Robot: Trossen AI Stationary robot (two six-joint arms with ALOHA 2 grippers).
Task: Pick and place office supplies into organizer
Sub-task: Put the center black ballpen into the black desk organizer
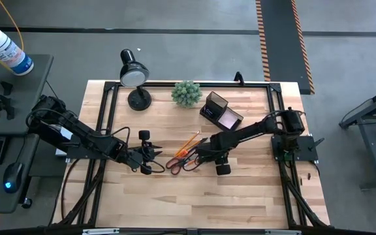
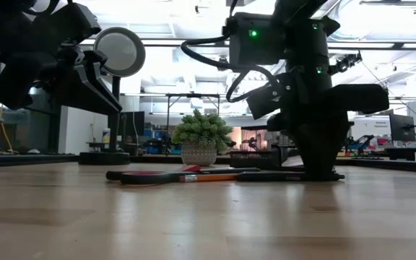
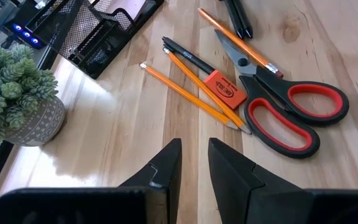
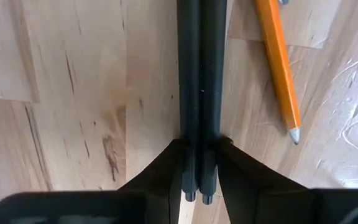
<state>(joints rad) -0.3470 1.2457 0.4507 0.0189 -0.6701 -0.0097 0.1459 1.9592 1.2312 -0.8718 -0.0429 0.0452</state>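
two dark pens [image 4: 197,93] lie side by side on the wooden table [image 1: 194,196], and the right gripper [image 4: 197,177] stands down over them with a finger on each outer side, its jaws part open around the pair. just beside that gripper lies an orange pencil [image 4: 278,68], its sharpened tip clear of the fingers and not touching them. the left gripper [image 3: 194,162] hovers above the table with nothing between its jaws, which stand slightly parted and released. ahead of those jaws sit two thin orange pencils [image 3: 191,93], a dark pen [image 3: 188,56], an orange eraser [image 3: 224,88] and the scissors [image 3: 284,106], their red-lined loops toward the jaws and the blades pointing away. farther off beyond them is the organizer [image 1: 219,109], a dark mesh holder with a pink sticky-note pad [image 1: 228,119] in its low tray. a green plant ball [image 1: 187,93] in a pot stands beside it, and a black desk lamp [image 1: 134,73] beyond that.
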